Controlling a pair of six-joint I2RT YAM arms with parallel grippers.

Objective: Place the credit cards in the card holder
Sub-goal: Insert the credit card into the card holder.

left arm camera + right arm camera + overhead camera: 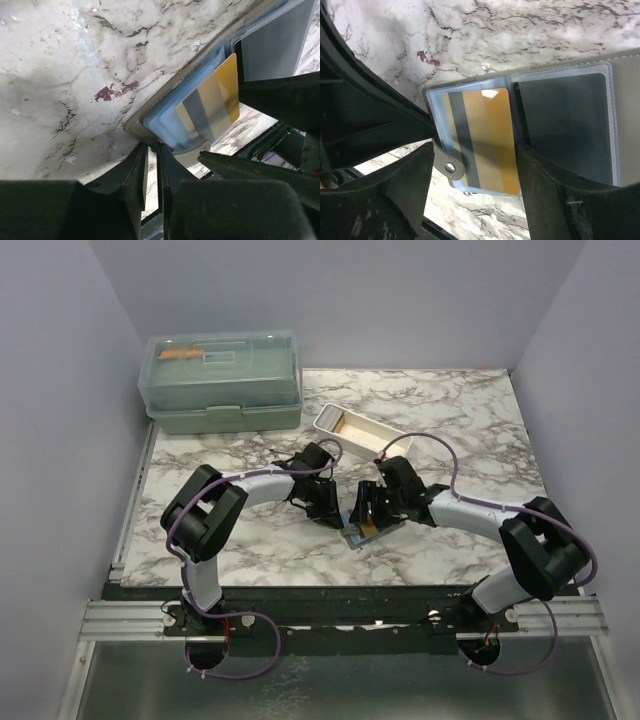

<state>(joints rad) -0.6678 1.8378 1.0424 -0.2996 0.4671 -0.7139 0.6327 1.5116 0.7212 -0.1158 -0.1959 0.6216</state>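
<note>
Marble-patterned worktop (pixel 450 420). A green lidded box (pixel 222 382) stands at its far left corner. To the right, a long white tray (pixel 358 430) lies askew. The card holder (pixel 565 125) lies open near the front centre, a small dark-red stain (pixel 427 57) just beside it.

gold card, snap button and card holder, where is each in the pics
gold card (pixel 482 142): right wrist view, middle of its striped face
snap button (pixel 450 167): right wrist view, centre of the round stud
card holder (pixel 626 115): right wrist view, bare olive cover at right edge

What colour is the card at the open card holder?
The card is gold with a grey stripe; best in right wrist view.
</note>
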